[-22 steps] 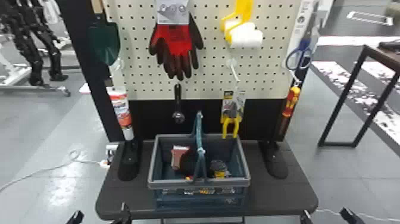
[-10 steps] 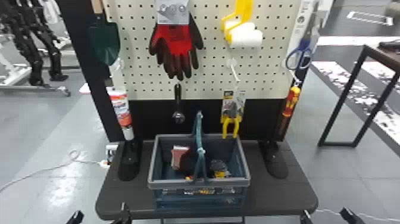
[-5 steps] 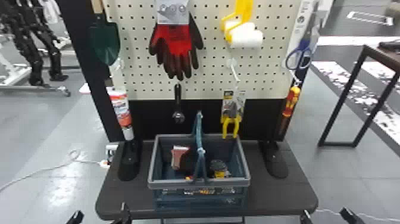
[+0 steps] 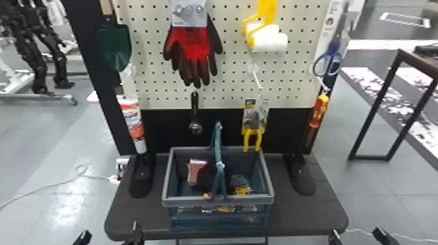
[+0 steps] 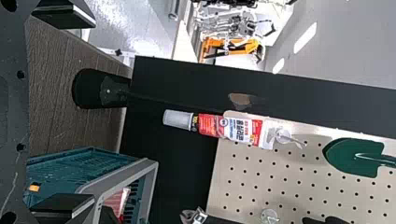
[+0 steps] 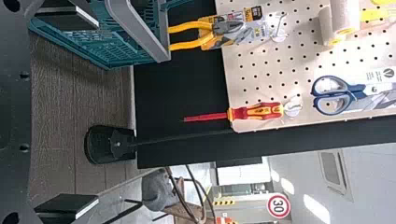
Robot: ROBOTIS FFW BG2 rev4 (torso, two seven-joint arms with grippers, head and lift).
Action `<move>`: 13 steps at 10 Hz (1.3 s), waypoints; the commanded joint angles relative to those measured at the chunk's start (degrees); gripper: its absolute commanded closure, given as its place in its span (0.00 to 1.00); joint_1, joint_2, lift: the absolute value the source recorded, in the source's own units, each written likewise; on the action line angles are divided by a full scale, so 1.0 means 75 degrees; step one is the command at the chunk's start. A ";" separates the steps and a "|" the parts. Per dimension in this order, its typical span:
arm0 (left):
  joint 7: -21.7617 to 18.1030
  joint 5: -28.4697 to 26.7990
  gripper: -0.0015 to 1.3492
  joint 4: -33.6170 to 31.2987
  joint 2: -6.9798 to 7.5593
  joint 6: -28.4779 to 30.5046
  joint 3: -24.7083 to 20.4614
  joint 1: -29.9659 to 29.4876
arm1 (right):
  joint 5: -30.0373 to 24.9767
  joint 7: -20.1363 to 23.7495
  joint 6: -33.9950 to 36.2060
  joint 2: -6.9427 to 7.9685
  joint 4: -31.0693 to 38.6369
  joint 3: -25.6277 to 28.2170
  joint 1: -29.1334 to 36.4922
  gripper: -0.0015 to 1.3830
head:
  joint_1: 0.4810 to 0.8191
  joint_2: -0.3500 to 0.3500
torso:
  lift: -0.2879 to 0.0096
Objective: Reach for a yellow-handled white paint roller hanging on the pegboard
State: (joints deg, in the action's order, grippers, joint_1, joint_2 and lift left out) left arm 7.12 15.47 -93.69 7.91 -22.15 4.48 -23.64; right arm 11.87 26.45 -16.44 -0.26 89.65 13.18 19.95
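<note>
head view: roller [image 4: 270, 42] on pegboard [image 4: 225, 75]

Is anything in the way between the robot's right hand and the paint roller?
Nothing I can see blocks a straight way from the right hand to the paint roller. The pliers hang below the roller, near the basket, so a low swing might bump them.

Gloves [image 4: 195, 42], trowel [image 4: 115, 47], scissors [image 4: 333, 49], basket [image 4: 189, 202]

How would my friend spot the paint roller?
Find the cream pegboard standing behind the basket. High up, between the red-and-black gloves and the blue-handled scissors, hangs the paint roller. It's bright yellow with fat white rolls, unlike the yellow-handled pliers below it.
</note>
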 commanded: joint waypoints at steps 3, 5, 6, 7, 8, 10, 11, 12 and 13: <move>0.0000 0.0000 0.00 0.0000 0.0000 0.0000 0.0000 0.0000 | 0.0000 0.0000 0.0000 0.0042 0.0000 0.0000 0.0000 0.00 | 0.20 0.50 | 0.63; 0.0000 0.0000 0.00 0.0000 0.0000 0.0000 0.0000 0.0000 | 0.0000 0.0000 0.0000 0.0042 0.0000 0.0000 0.0000 0.00 | 0.20 0.50 | 0.63; 0.0000 0.0000 0.00 0.0000 0.0000 0.0000 0.0000 0.0000 | 0.0000 0.0000 0.0000 0.0042 0.0000 0.0000 0.0000 0.00 | 0.20 0.50 | 0.63; 0.0000 0.0000 0.00 0.0000 0.0000 0.0000 0.0000 0.0000 | 0.0000 0.0000 0.0000 0.0042 0.0000 0.0000 0.0000 0.00 | 0.20 0.50 | 0.63; 0.0000 0.0000 0.00 0.0000 0.0000 0.0000 0.0000 0.0000 | 0.0000 0.0000 0.0000 0.0042 0.0000 0.0000 0.0000 0.00 | 0.20 0.50 | 0.63; 0.0000 0.0000 0.00 0.0000 0.0000 0.0000 0.0000 0.0000 | 0.0000 0.0000 0.0000 0.0042 0.0000 0.0000 0.0000 0.00 | 0.20 0.50 | 0.63; 0.0000 0.0000 0.00 0.0000 0.0000 0.0000 0.0000 0.0000 | 0.0000 0.0000 0.0000 0.0042 0.0000 0.0000 0.0000 0.00 | 0.20 0.50 | 0.63; 0.0000 0.0000 0.00 0.0000 0.0000 0.0000 0.0000 0.0000 | 0.0000 0.0000 0.0000 0.0042 0.0000 0.0000 0.0000 0.00 | 0.20 0.50 | 0.63; 0.0000 0.0000 0.00 0.0000 0.0000 0.0000 0.0000 0.0000 | 0.0000 0.0000 0.0000 0.0042 0.0000 0.0000 0.0000 0.00 | 0.20 0.50 | 0.63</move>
State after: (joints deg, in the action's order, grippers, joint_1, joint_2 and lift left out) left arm 7.12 15.47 -93.69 7.91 -22.15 4.48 -23.64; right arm 11.87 26.45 -16.44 -0.26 89.65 13.18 19.95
